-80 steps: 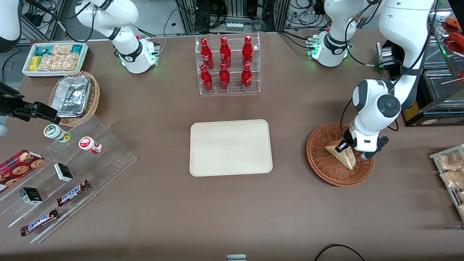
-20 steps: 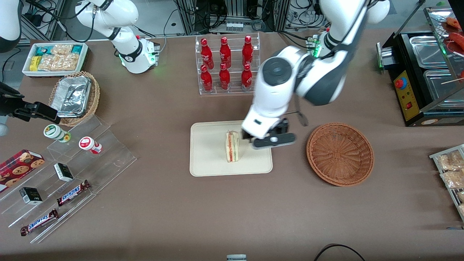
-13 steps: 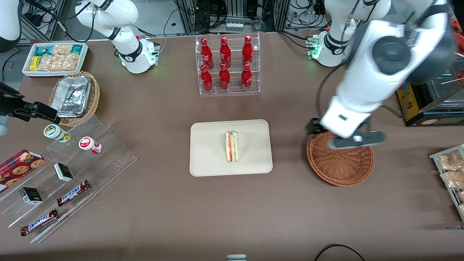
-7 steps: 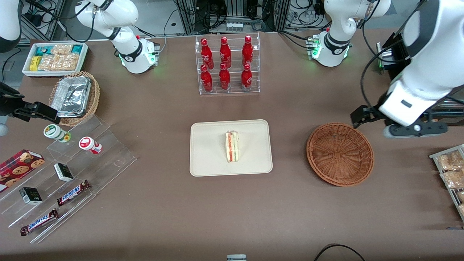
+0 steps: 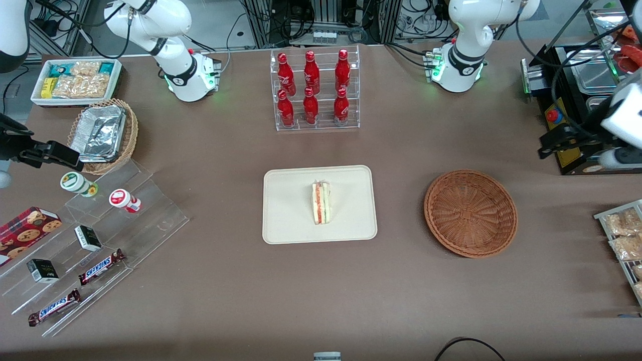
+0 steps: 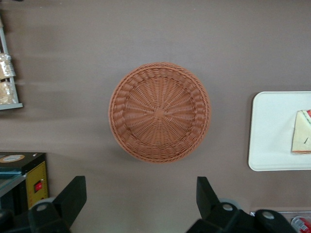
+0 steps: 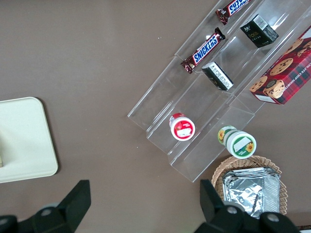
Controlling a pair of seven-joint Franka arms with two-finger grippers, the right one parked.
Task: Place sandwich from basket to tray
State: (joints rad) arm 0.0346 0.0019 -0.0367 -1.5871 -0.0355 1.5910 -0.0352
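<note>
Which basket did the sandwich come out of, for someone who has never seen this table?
Start at the cream tray in the middle of the table, where the sandwich now stands. The basket sits beside it toward the working arm's end, with the open pincer high above the table near it. It is round, reddish-brown and empty, unlike the lighter tan basket holding foil containers.
</note>
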